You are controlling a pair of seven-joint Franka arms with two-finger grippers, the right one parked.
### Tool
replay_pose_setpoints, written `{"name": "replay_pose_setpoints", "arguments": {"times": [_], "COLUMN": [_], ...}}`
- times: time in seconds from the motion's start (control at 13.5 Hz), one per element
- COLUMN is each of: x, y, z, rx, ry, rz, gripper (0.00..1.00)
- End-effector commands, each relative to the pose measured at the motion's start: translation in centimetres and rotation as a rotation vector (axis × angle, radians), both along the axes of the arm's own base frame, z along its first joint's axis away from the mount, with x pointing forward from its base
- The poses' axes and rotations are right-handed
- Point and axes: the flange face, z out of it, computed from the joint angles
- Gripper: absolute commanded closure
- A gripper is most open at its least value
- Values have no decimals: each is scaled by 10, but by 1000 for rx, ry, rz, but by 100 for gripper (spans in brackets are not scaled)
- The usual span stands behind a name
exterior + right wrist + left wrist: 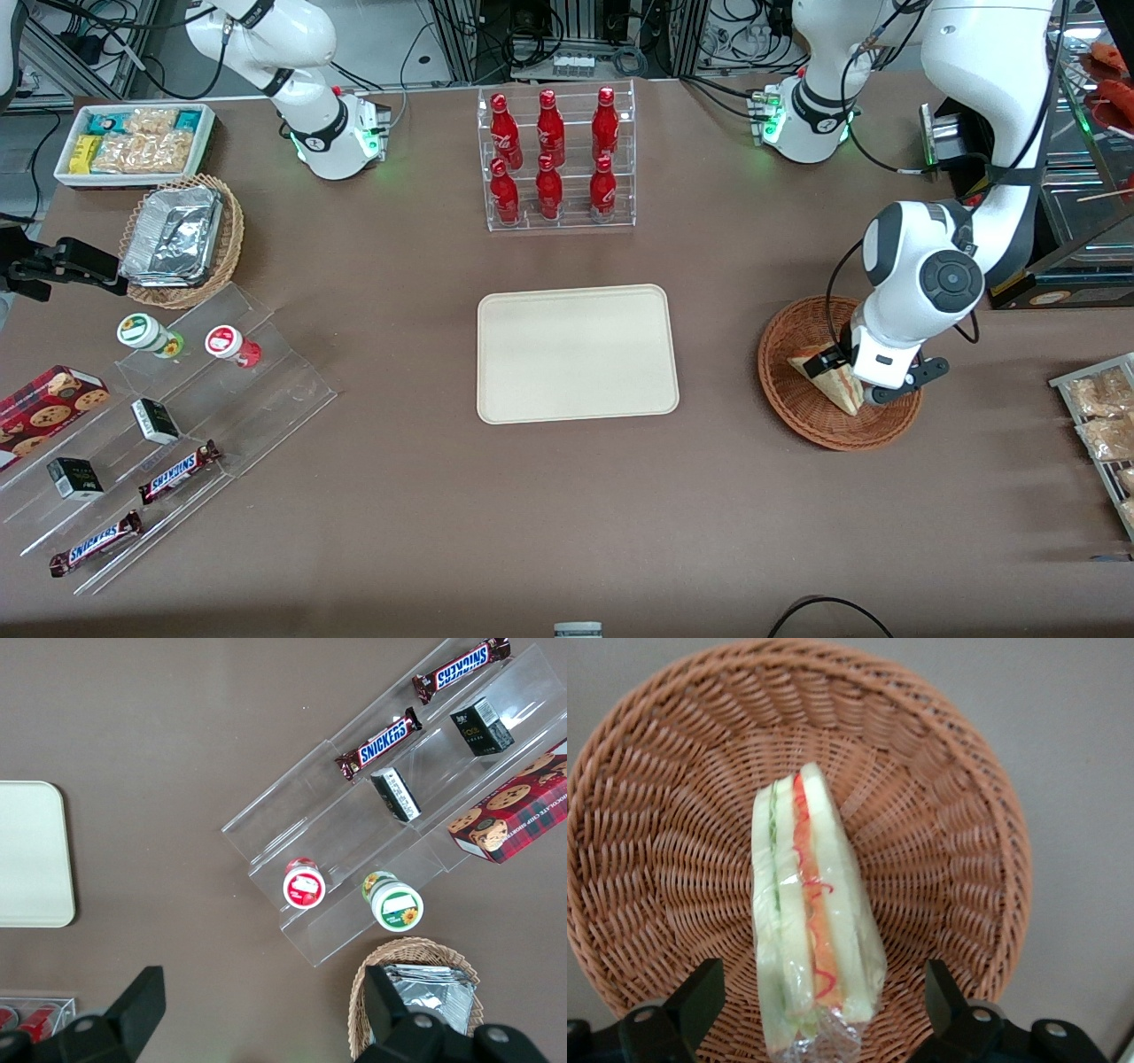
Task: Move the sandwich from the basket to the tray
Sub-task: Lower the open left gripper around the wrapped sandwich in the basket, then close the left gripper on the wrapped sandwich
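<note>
The sandwich [824, 374] [811, 904] lies in clear wrap inside the reddish-brown wicker basket [802, 421] [939, 806], standing on its edge with the red, orange and green layers facing up. My left gripper [852, 377] [821, 1001] is above the basket and open, one finger on each side of the sandwich's wider end, with a gap showing between each finger and the bread. The cream tray [576, 354] [31, 855] lies bare at the table's middle, toward the parked arm's end from the basket.
A clear rack of red bottles [556, 159] stands farther from the front camera than the tray. Snack packets on a wire rack [1103, 416] sit at the working arm's end. Acrylic steps with candy bars [168, 425] and a tan basket of foil trays [182, 239] lie toward the parked arm's end.
</note>
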Motion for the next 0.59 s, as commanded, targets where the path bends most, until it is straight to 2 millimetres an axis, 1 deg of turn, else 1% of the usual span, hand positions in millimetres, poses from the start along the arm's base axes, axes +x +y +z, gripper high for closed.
{"name": "replay_pose_setpoints", "arguments": {"times": [0.0,0.15,0.3,0.52], "x": [-10,-8,-6,-1], "y": [2,2,2,9], "z": [-2,-6,-14,-24], "rx": [15,12,11,10], "ry": [-8,-28,-39,-61], "rz": [21,44,46,62], "gripper": [0,0,0,0]}}
